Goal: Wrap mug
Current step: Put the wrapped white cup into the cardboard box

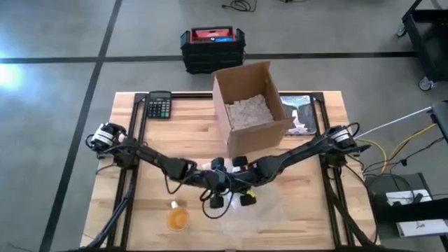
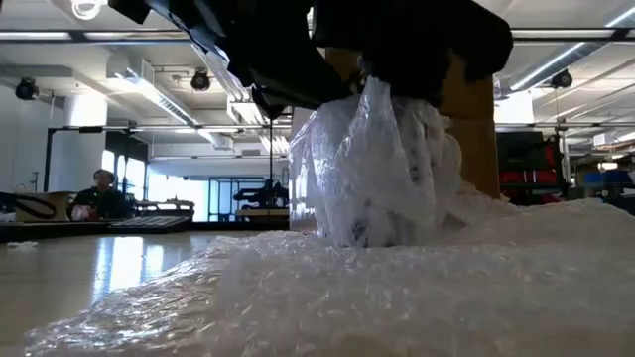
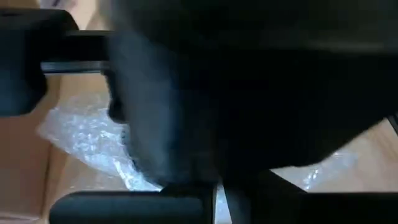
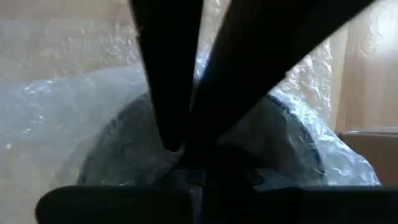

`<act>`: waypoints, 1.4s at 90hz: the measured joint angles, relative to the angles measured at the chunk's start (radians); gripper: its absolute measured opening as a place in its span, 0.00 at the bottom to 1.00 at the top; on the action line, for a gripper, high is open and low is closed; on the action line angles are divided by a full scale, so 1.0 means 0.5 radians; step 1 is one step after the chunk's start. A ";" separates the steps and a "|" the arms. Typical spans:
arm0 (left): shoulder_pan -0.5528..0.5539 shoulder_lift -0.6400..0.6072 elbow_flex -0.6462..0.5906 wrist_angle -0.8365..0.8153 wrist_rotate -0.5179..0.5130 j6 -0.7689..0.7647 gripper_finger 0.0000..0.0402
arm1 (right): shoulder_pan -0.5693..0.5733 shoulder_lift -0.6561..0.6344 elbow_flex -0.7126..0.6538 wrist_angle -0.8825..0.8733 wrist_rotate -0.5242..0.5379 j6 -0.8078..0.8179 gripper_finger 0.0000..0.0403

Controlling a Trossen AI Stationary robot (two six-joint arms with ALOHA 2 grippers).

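Observation:
The dark mug (image 4: 118, 155) stands on the table inside a gathered bundle of clear bubble wrap (image 2: 377, 178). The rest of the sheet (image 1: 255, 210) lies spread on the wood toward the near edge. Both arms meet over the bundle at the table's middle. My right gripper (image 4: 180, 146) is above the mug, shut on the wrap. My left gripper (image 1: 215, 187) is close beside it on the left; its own view is blocked by a dark arm part. My right gripper pinches the gathered bubble wrap (image 4: 205, 81) over the mug's top between its two fingers, coming from above and pointing down. The wrap is drawn up into a peak (image 2: 372, 94) under the gripper. The wrapped mug stands on the sheet on the table.
An open cardboard box (image 1: 248, 112) with packing filler stands just behind the grippers. An orange tape roll (image 1: 177, 219) lies at the near left, a calculator (image 1: 159, 105) at the far left, and a flat printed item (image 1: 301, 115) right of the box.

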 joint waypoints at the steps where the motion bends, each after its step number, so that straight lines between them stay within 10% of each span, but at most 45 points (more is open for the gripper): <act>1: 0.000 -0.001 0.000 -0.002 0.001 0.000 0.00 | -0.003 0.000 0.000 0.000 -0.003 0.000 0.03; 53: -0.004 -0.013 0.002 -0.032 0.030 -0.006 0.01 | 0.004 -0.320 0.217 -0.419 0.084 0.012 0.03; 126: -0.005 -0.017 -0.001 -0.026 0.022 -0.003 0.01 | 0.021 0.015 0.161 -0.254 0.070 0.048 0.03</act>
